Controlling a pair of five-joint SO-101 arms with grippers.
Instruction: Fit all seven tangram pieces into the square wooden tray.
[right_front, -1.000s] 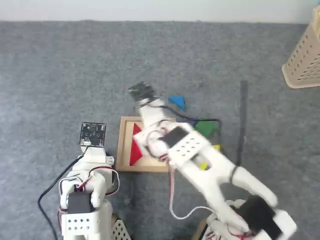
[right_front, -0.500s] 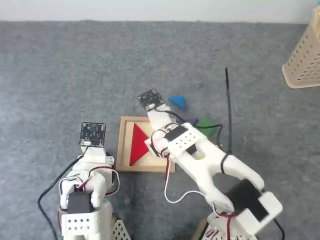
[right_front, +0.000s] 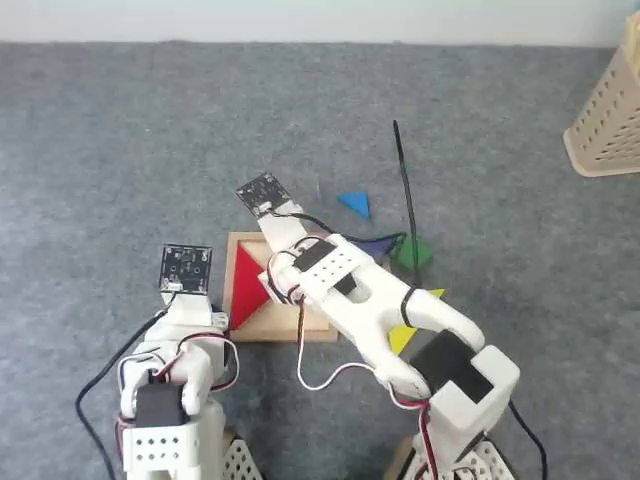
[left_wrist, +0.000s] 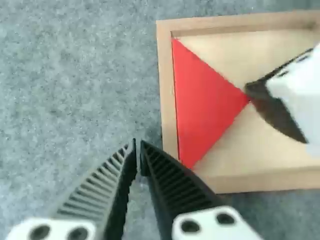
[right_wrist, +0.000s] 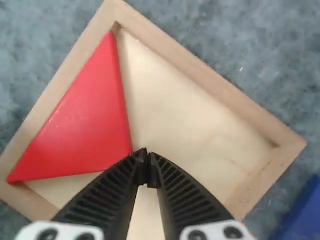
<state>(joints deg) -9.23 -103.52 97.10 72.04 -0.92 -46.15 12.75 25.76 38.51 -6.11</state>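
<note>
The square wooden tray (right_front: 318, 326) (left_wrist: 165, 75) (right_wrist: 200, 65) lies on grey carpet between the arms. One large red triangle (right_front: 243, 285) (left_wrist: 200, 102) (right_wrist: 82, 125) lies flat in it against one wall. My right gripper (right_wrist: 145, 161) is shut, with its tip at the triangle's inner corner; its dark fingertip (left_wrist: 272, 105) also shows in the left wrist view. My left gripper (left_wrist: 138, 150) is shut and holds nothing, over carpet just outside the tray's rim. Loose on the carpet lie a blue triangle (right_front: 354, 204), a purple piece (right_front: 375, 245), a green piece (right_front: 412, 252) and yellow pieces (right_front: 405, 336).
A woven basket (right_front: 610, 110) stands at the far right edge. A thin black cable (right_front: 405, 190) rises above the right arm. The right arm's body covers part of the tray and the yellow pieces.
The right arm has swung left across the tray. The red triangle slid with it to the tray's left wall, and the tray shifted slightly left. The left arm has kept still.
</note>
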